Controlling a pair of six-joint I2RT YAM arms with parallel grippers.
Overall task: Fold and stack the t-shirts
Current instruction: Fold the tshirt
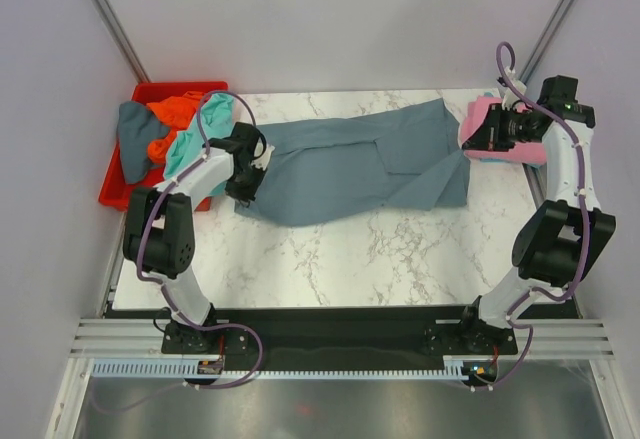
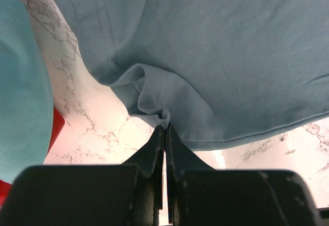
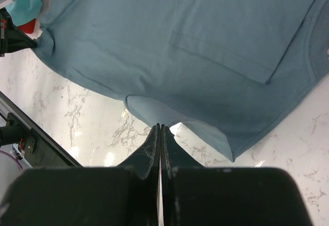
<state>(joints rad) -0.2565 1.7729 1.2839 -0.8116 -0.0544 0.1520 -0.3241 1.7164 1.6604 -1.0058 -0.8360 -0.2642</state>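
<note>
The slate blue-grey t-shirt point(image 1: 350, 164) lies stretched left to right across the far half of the tabletop point(image 1: 350, 259), mostly flat, with one panel already turned in over its right part. At its left end the left tool point(image 2: 164, 127) is clamped tight on a small bunched pleat of the hem. The right tool point(image 3: 160, 127) is closed too, with a lifted edge of the shirt between its fingers; it hangs above the right end of the shirt, over the pink t-shirt point(image 1: 477, 114) that sits at the far right corner. Away to the far left, a teal t-shirt point(image 1: 185, 144) and an orange t-shirt point(image 1: 170, 111) spill out of the red bin point(image 1: 115, 189). This looks to me like the folding of a later shirt, partway through, with a stack already begun. The next move probably calls for letting go of the pinched left end and taking a fresh grip near it, while the right tool stays closed on the other end.
</note>
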